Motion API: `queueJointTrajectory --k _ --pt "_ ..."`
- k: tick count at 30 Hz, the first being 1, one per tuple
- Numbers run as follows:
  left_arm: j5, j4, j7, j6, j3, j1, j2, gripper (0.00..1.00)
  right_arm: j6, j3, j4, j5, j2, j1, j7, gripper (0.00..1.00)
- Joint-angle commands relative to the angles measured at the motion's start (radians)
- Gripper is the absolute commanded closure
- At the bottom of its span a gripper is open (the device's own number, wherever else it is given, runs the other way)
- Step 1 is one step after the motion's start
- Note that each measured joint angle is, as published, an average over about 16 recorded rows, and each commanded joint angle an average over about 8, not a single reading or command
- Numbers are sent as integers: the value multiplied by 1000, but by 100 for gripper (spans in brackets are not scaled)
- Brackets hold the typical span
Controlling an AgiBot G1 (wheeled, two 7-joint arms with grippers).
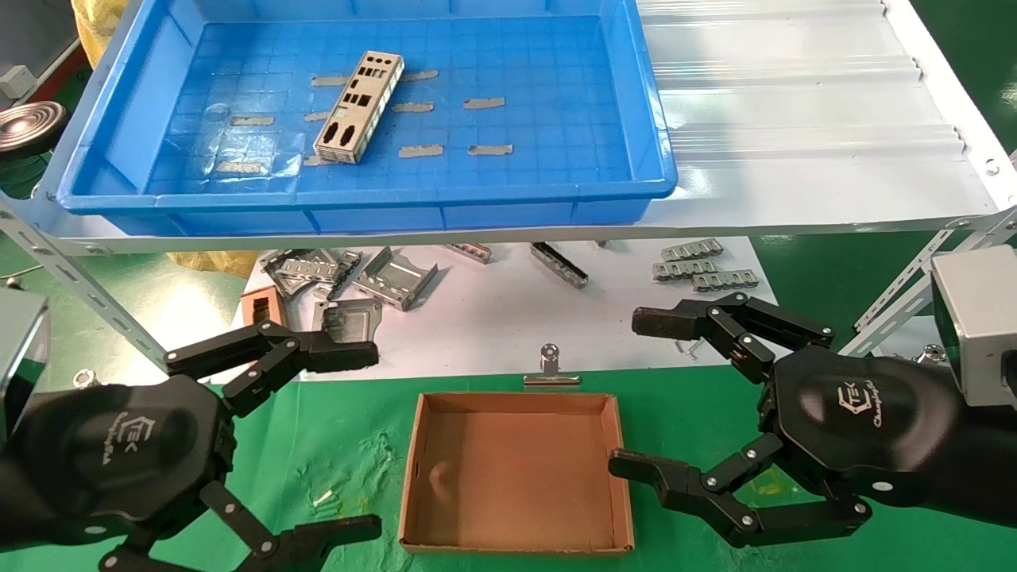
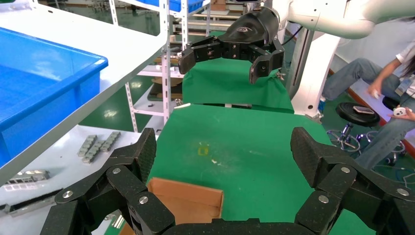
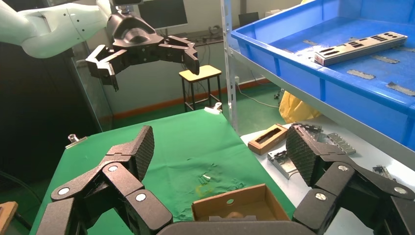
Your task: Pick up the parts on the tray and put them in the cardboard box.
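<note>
Parts [image 1: 357, 109]: a small stack of thin silver-grey punched metal plates, lying at a slant on the gridded floor of the tray [image 1: 651, 111], left of its middle, among scraps of grey tape [image 1: 485, 103]. Also seen in the right wrist view [image 3: 362, 46].

Tray: large, shallow, bright blue plastic, resting on a white shelf [image 1: 810, 159] above and behind the worktop.

Cardboard box [image 1: 516, 473]: small, brown, roughly square, low-walled and lidless, standing on the green worktop [image 1: 334, 461] between the two hands, nothing inside. Its corner shows in the left wrist view [image 2: 188, 200] and its left wall in the right wrist view [image 3: 235, 203].

Left hand [image 1: 349, 445]: low at the left of the box, above the green cloth, fingers spread wide, gripping nothing.

Right hand [image 1: 643, 393]: just right of the box, lower finger close to the box's right wall, fingers spread wide, gripping nothing.

Other items: bent metal brackets [image 1: 381, 278] and short slotted strips [image 1: 699, 266] on the white sheet [image 1: 493, 326] under the shelf; small brown frame piece [image 1: 261, 306] at its left edge; metal binder clip [image 1: 551, 367] just behind the box's far wall; round black stool seat [image 1: 28, 127] at far left.
</note>
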Motion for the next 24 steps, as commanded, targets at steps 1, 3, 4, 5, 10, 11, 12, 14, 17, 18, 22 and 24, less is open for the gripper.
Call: queueJointTrajectory --k 1,3,4,5,10,11,12,14,17,18,22,24 --pt "0 0 0 0 0 0 0 0 0 0 0 0 0 0 0 100" --pt "0 0 0 0 0 0 0 0 0 0 0 0 0 0 0 100" --pt "0 0 0 0 0 0 0 0 0 0 0 0 0 0 0 100" --pt "0 0 0 0 0 0 0 0 0 0 0 0 0 0 0 100" --pt "0 0 0 0 0 0 0 0 0 0 0 0 0 0 0 100" --pt "0 0 0 0 0 0 0 0 0 0 0 0 0 0 0 100" --pt "0 0 0 0 0 0 0 0 0 0 0 0 0 0 0 100" --pt "0 0 0 0 0 0 0 0 0 0 0 0 0 0 0 100" --pt "0 0 0 0 0 0 0 0 0 0 0 0 0 0 0 100" --pt "0 0 0 0 0 0 0 0 0 0 0 0 0 0 0 100" --pt "0 0 0 0 0 0 0 0 0 0 0 0 0 0 0 100" --pt "0 0 0 0 0 0 0 0 0 0 0 0 0 0 0 100"
